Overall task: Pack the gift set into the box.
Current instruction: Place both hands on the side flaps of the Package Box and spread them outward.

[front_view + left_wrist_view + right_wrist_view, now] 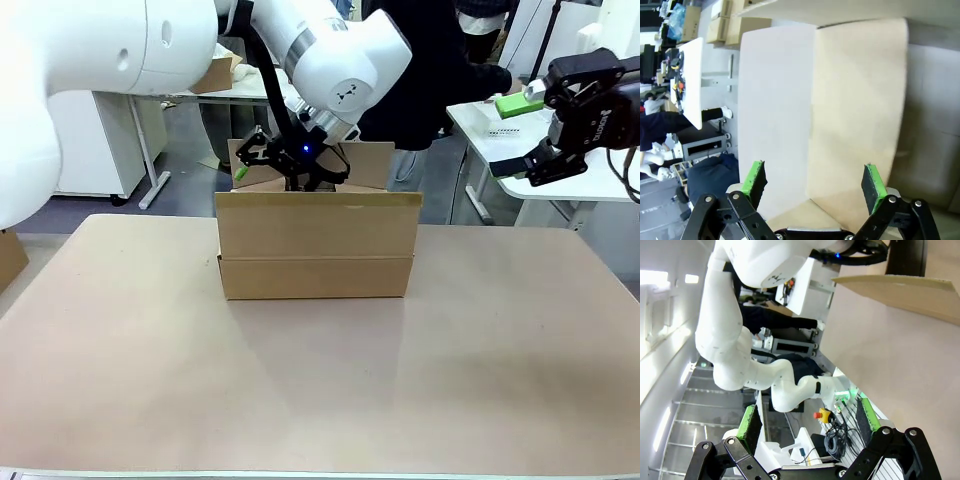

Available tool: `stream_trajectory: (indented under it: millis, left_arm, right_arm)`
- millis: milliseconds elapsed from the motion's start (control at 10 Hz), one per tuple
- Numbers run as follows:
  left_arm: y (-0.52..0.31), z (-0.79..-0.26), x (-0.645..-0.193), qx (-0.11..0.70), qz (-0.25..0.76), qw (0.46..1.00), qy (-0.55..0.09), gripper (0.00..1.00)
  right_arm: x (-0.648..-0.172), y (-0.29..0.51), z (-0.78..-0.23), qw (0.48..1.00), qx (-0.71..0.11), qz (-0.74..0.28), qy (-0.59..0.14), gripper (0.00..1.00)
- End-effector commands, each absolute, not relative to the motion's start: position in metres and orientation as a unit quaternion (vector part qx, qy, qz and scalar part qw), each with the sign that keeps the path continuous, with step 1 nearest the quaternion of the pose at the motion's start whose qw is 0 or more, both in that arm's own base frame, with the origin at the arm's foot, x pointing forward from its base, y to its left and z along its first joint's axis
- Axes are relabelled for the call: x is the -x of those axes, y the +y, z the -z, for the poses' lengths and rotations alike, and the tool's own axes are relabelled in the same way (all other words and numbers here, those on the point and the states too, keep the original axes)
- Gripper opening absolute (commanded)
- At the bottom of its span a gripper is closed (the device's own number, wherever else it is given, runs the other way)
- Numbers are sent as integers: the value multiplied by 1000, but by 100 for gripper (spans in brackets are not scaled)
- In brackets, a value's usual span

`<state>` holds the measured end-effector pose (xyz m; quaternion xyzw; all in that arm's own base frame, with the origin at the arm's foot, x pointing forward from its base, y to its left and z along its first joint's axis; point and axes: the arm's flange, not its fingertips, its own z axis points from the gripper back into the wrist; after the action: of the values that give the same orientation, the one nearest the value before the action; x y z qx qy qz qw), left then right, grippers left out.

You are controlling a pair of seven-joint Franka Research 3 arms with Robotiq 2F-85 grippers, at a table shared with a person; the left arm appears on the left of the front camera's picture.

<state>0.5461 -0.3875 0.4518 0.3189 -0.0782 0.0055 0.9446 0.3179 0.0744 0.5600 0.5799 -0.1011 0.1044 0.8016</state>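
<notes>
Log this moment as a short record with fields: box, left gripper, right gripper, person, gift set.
box: brown carton mid-table, flaps up
left gripper: open, empty, lowered over the box opening
right gripper: open, empty, raised at the table's right edge, apart from the box
person: dark clothing behind the box, one hand visible
gift set: not visible in any view

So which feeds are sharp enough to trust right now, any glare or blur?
Front view: sharp, soft sheen on the tan table, large brown cardboard box crisp. Left wrist view: box surfaces washed out and slightly blurred. Right wrist view: rolled sideways, bright window glare at left.
</notes>
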Motion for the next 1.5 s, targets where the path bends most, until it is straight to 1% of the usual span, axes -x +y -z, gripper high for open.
stream_trajectory:
  millis: [0,400,800,1100,1300,1400]
  left_arm:
    - [-369,-452,-554,-340,-24,937,-71,100]
    - [-341,-459,-564,-324,-42,942,-72,100]
    - [-313,-480,-563,-284,-66,954,-76,100]
    - [-302,-483,-562,-277,-80,955,-76,100]
    - [-308,-477,-561,-252,-62,964,-64,100]
    - [-318,-473,-559,-218,-44,973,-60,100]
  right_arm:
    - [-320,77,-560,791,-590,-113,-112,100]
    - [-320,77,-560,791,-590,-113,-112,100]
    - [-320,77,-560,791,-590,-113,-112,100]
    - [-320,77,-560,791,-590,-113,-112,100]
    - [-320,77,-560,791,-590,-113,-112,100]
    - [-320,77,-560,791,-590,-113,-112,100]
